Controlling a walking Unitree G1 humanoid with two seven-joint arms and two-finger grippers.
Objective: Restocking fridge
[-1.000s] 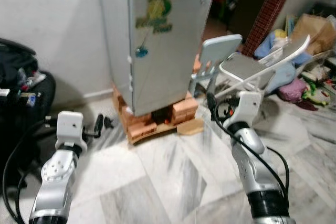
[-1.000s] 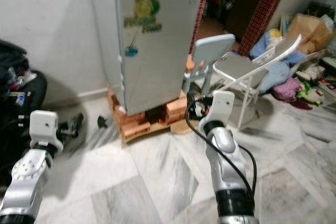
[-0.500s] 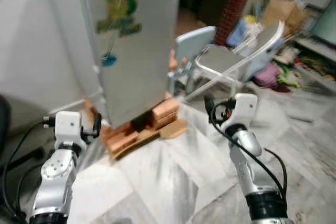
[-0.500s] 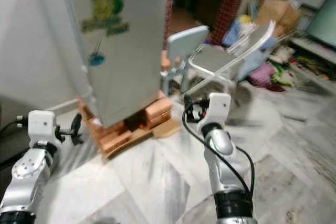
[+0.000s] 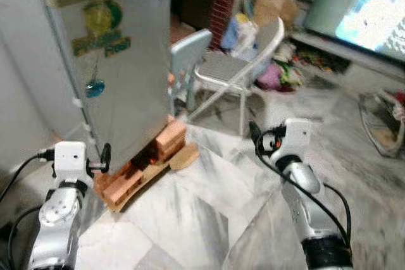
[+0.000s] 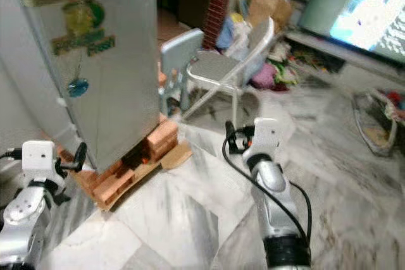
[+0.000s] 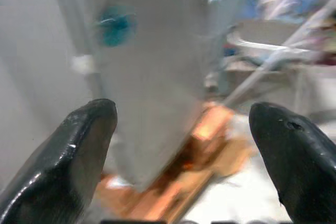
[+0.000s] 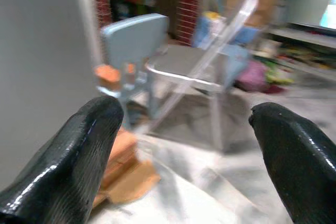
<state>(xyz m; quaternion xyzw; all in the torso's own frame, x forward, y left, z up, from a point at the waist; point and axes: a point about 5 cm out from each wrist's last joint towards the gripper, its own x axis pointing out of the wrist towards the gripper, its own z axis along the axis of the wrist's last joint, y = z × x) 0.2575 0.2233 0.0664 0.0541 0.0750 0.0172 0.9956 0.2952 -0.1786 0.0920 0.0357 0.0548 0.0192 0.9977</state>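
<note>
Folding chair [image 5: 237, 71] beside blue chair [image 5: 188, 52] (clutter [image 5: 272, 11] behind), marble floor [image 5: 209, 213].

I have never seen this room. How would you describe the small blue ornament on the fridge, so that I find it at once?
Start from the tall grey fridge that stands on orange bricks by the wall. On its closed door, below the green and yellow logo sticker, a small round teal ornament hangs near the door's left edge. It is the only blue thing on the door, darker than the pale blue chair beside the fridge.
</note>
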